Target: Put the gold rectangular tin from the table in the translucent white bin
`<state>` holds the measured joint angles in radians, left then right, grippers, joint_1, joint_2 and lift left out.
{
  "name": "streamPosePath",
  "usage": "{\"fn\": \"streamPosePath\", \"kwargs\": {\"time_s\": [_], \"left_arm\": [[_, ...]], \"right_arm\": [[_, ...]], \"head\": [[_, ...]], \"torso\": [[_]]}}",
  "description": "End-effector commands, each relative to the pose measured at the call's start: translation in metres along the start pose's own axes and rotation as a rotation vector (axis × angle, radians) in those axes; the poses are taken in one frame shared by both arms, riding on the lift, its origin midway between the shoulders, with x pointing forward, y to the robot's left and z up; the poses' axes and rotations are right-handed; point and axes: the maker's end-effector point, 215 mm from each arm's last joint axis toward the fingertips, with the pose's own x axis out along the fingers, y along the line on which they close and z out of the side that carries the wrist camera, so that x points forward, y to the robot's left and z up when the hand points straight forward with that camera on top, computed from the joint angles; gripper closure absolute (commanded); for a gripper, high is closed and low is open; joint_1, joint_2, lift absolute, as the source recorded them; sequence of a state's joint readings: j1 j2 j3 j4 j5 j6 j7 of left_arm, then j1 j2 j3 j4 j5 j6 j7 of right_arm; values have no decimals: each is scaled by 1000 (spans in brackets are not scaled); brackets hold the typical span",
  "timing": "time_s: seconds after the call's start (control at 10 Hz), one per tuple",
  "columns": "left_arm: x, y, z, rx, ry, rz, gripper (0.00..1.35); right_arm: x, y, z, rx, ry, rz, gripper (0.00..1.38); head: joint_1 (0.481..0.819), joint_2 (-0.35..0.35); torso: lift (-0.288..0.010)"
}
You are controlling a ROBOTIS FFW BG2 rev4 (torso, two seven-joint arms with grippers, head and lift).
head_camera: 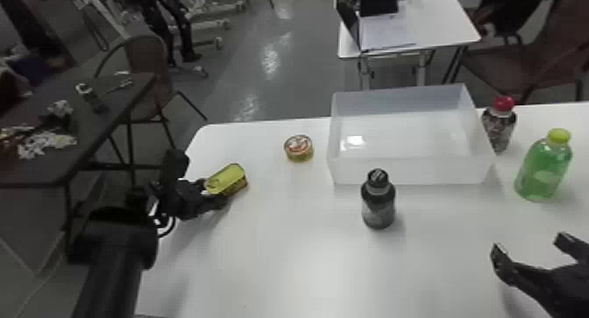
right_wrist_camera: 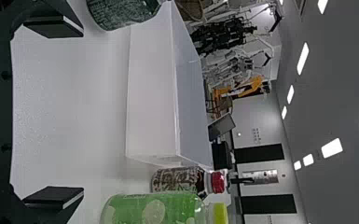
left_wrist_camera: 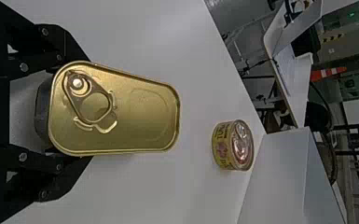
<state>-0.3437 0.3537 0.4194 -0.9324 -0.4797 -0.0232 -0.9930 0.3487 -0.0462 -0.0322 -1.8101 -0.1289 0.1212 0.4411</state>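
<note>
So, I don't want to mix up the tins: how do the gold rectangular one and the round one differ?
The gold rectangular tin is longish with rounded corners; the round tin is a short cylinder. The gold one is in the left gripper, its lid tilted, while the round one stands upright on the table. Both have a pull-tab lid.

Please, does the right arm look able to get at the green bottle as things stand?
Probably yes. The right end effector is open and empty, and nothing seems to stand between it and the green bottle; whether its reach suffices, I cannot be sure.
</note>
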Motion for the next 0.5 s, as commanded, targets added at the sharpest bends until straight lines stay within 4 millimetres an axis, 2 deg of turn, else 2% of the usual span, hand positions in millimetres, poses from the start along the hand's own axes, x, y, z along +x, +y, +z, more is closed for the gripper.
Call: {"fn": "streamPosePath", "kwargs": {"time_s": [0.0,0.2,0.3,0.4], "left_arm": [[2,0,6,4,-16,4,822],[2,2,21,16,-26,30,825],[1,2,33,14,-42,44,825],[2,-1,56,22,-65,52,825]], "right_arm": [[-1,1,-2,2,4,0,101],[-2,1,-4,3,7,0,101],[-2,1,-4,5,6,0,101],[-2,1,-4,3,7,0,101]], "head": [[695,302],[695,297],[695,294],[695,289]], "torso": [[-128],[-128],[-128],[-128]]}}
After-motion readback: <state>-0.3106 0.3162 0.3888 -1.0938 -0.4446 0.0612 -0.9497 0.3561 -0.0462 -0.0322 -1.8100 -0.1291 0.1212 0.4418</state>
